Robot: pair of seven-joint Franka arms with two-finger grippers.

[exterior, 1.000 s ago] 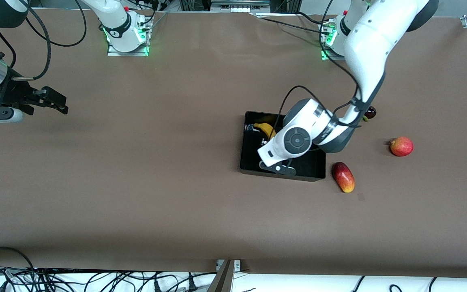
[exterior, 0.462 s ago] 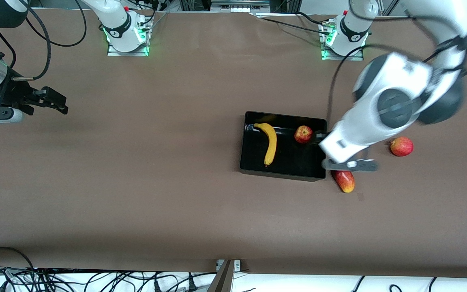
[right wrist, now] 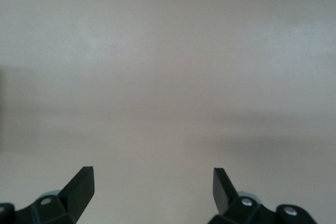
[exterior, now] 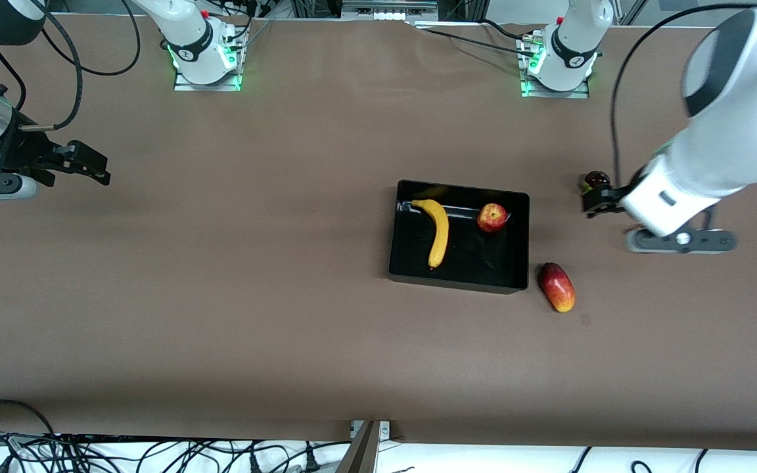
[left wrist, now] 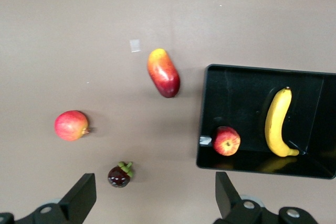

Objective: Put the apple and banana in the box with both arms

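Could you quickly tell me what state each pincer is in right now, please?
Left pincer: open, holding nothing, up over the table near the small dark fruit.
Right pincer: open, holding nothing, waiting over bare table.

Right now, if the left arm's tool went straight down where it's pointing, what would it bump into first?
Probably just the brown table. The left tool is open, and between its fingers lies bare tabletop. The small dark fruit sits just off that line, so it might get brushed.

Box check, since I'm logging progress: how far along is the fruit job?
Done, by the look of it: the banana and apple both lie in the box. Nothing is in hand: the left gripper is open over bare table beside the box, and the right gripper waits open at its end. Nothing left.
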